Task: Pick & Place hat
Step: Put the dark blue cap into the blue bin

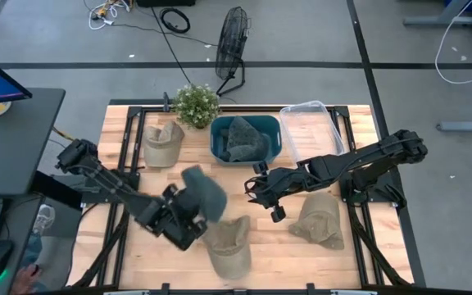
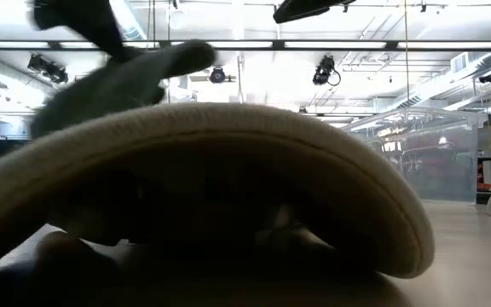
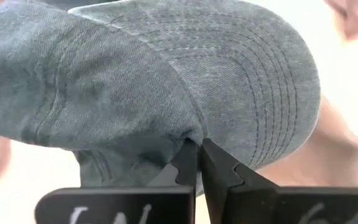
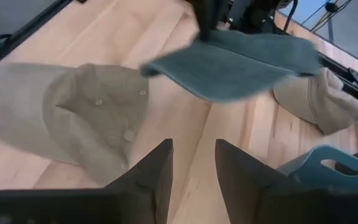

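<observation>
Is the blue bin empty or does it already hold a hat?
Not empty: the blue bin holds one grey hat, seen from above. The left gripper grips another.

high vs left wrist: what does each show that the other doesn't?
Only high: the teal plastic bin holding a grey cap, the clear plastic tub, three beige cloth caps on the wooden table, the potted plant, and the right end effector, open, over mid-table.
Only left wrist: the brim's stitched rows and the two fingers pinching fabric.
Both: the left end effector shut on the grey-blue denim cap.
</observation>
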Robot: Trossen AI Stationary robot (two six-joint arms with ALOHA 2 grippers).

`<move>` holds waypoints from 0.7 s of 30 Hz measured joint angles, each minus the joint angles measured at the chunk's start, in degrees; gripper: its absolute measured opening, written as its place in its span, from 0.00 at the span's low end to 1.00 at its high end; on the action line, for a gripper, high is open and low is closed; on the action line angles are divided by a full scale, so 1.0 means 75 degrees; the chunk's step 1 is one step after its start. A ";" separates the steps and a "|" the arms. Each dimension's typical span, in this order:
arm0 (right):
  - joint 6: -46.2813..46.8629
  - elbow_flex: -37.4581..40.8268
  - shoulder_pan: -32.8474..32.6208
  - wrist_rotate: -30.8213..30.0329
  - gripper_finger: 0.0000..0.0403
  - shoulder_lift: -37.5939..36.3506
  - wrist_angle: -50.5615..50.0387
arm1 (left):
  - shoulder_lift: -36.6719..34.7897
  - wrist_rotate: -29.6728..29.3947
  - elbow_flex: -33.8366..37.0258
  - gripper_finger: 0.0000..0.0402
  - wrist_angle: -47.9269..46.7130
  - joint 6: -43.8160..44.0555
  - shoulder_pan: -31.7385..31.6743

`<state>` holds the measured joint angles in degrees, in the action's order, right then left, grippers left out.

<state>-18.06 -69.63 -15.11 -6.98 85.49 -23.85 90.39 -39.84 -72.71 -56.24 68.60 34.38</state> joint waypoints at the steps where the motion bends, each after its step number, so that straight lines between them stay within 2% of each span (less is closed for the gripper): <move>1: -0.0044 0.0000 0.0000 -0.0101 0.31 0.0000 -0.0035 | 0.0000 -0.0203 -0.0055 0.03 0.0017 -0.0311 -0.0167; 7: 0.0202 0.0000 0.0003 -0.1485 0.31 -0.0065 -0.0675 | 0.0000 -0.0844 -0.0448 0.02 0.0532 -0.2052 -0.1423; 13: 0.1465 0.0000 -0.0003 -0.1606 0.31 -0.0090 -0.2300 | 0.0000 -0.0836 -0.0803 0.04 0.2099 -0.3981 -0.2864; 18: 0.2843 0.0000 0.0003 -0.1609 0.31 -0.0090 -0.3519 | -0.0003 0.0202 -0.0814 0.03 0.3487 -0.4982 -0.4029; 21: 0.3263 0.0000 0.0003 -0.1610 0.31 -0.0090 -0.3949 | 0.0073 0.0560 -0.0754 0.04 0.4363 -0.5335 -0.4593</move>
<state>6.42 -69.63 -15.09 -19.05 84.82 -53.47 90.94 -35.65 -78.36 -23.52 28.58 -0.07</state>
